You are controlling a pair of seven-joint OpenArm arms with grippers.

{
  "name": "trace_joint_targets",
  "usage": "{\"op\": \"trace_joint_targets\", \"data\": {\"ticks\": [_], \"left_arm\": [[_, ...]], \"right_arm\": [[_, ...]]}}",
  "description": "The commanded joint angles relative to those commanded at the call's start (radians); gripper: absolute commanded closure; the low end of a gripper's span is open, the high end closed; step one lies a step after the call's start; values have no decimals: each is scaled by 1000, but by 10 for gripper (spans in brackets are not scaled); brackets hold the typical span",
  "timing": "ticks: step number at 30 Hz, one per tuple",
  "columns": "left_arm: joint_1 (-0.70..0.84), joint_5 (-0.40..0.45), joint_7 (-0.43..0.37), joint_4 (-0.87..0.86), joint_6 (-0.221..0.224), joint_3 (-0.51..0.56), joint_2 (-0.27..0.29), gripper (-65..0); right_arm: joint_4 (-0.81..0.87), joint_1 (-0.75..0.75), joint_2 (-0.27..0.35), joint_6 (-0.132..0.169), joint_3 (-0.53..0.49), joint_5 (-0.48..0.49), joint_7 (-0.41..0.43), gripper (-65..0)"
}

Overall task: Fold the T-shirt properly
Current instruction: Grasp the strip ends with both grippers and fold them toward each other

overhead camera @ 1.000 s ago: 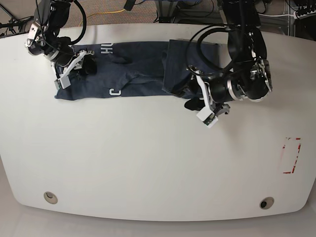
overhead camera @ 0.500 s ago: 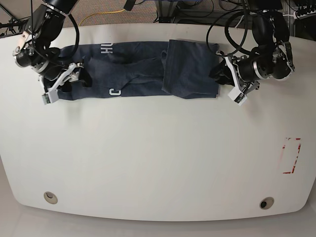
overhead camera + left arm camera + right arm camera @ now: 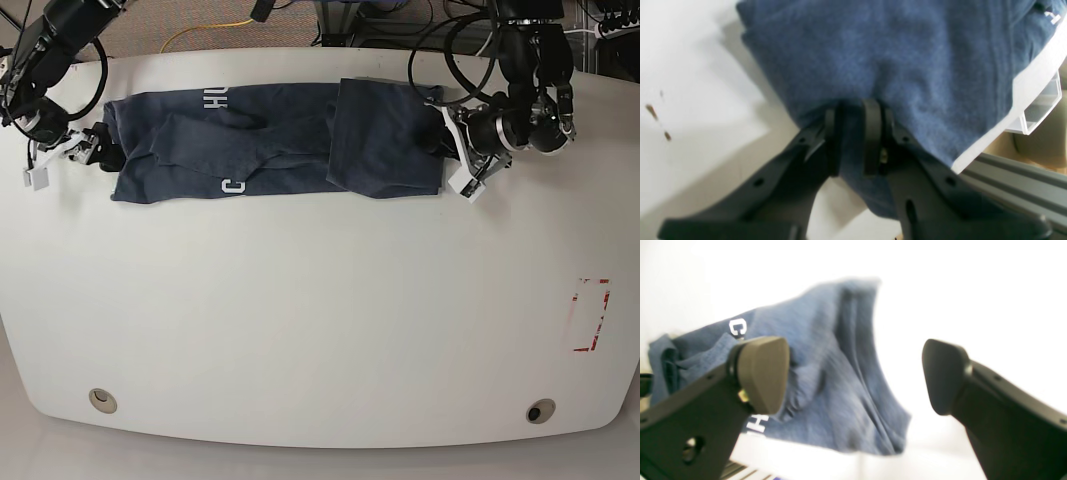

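Near edge of white table (image 3: 300,330): bare apart from two round fittings (image 3: 101,400) near the front corners and a red-marked patch (image 3: 588,315) toward one side. Nothing there obstructs.

Farther back: T-shirt (image 3: 270,140) lies in a long band across the table's far half, one end folded over itself, white lettering showing at two spots. Wrinkled through the middle.

Left gripper (image 3: 853,133): jaws clamped on a pinch of the shirt's folded end; cloth bunches between the pads and drapes below them in the wrist view. Right gripper (image 3: 853,373): jaws spread wide, nothing between them, just off the shirt's other end, apart from it.

Judgement: step in hand is securing both ends for the next fold. To do it well, right gripper should take the hem through all layers, not just the top one; both ends should lift evenly so the band does not twist.

Beyond far edge: cables (image 3: 210,35) and frame (image 3: 1017,186); the shirt's far side lies close to that edge, so it could slip over.
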Motion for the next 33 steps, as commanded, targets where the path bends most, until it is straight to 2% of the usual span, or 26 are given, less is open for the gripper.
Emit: {"op": "trace_joint_targets", "data": {"ticks": [3, 8, 13, 16, 21, 24, 26, 28, 33], "left_arm": [[0, 0, 0, 0, 0, 0, 2, -82], [0, 2, 0, 0, 0, 0, 21, -82], [-21, 2, 0, 0, 0, 0, 23, -82], [-31, 2, 0, 0, 3, 0, 23, -82], [-35, 3, 0, -2, 8, 0, 26, -82], [-49, 3, 0, -2, 9, 0, 26, -83], [-63, 3, 0, -18, 9, 2, 28, -83], [-69, 3, 0, -48, 9, 2, 28, -83], [-109, 3, 0, -137, 9, 2, 48, -85]], "right_arm": [[-3, -6, -12, 0, -3, 3, 0, -602], [-3, -23, -71, 0, -6, 3, 0, -602], [9, -31, -121, 0, -87, 0, 0, -601], [51, -55, -149, 0, -101, -2, 6, -556], [126, -77, -178, 0, -144, -5, 23, -423], [132, -92, -178, 0, -157, -5, 57, -276], [130, -94, -176, 0, -158, -5, 81, -117], [132, -97, -175, 0, -158, -5, 83, 0], [233, -126, -155, 0, -157, -3, 83, 0]]}}
